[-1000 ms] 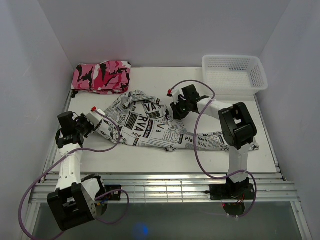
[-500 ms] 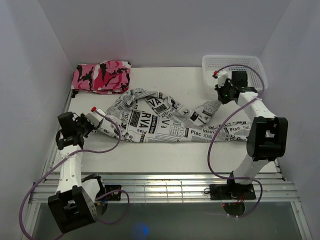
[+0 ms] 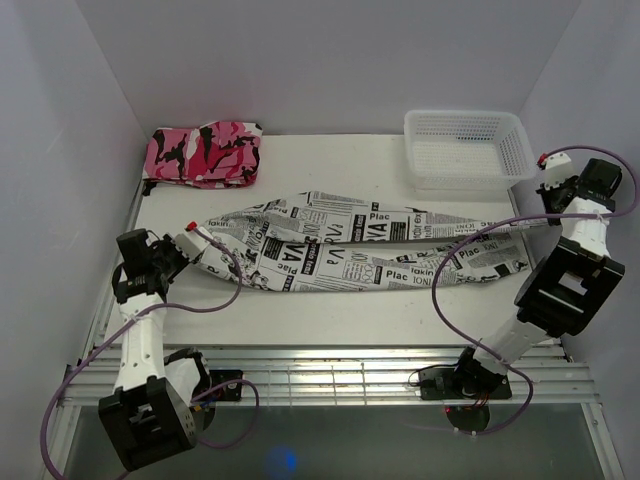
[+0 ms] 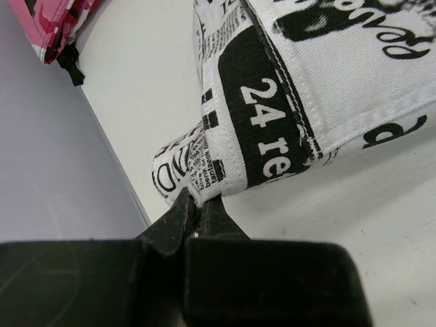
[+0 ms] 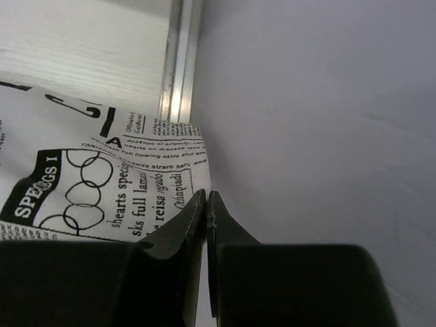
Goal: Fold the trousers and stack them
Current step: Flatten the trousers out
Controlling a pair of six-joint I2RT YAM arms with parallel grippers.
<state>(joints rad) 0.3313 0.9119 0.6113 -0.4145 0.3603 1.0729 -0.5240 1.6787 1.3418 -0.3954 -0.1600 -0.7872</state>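
Right gripper (image 5: pixel 206 197) moved from bench (image 3: pixel 350 170) centre to 3 o'clock edge, jaws shut on one end of the trousers (image 3: pixel 350 245). Left gripper (image 4: pixel 201 202) at 9 o'clock, jaws pinching the other end; garment pulled straight across mid-bench, seemingly ready for folding.

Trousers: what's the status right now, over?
Left pincer shut on one end of the trousers, right pincer shut on the other. Trousers stretched across the table, unfolded. Pink camouflage garment and basket apart at the back, nothing in the way.
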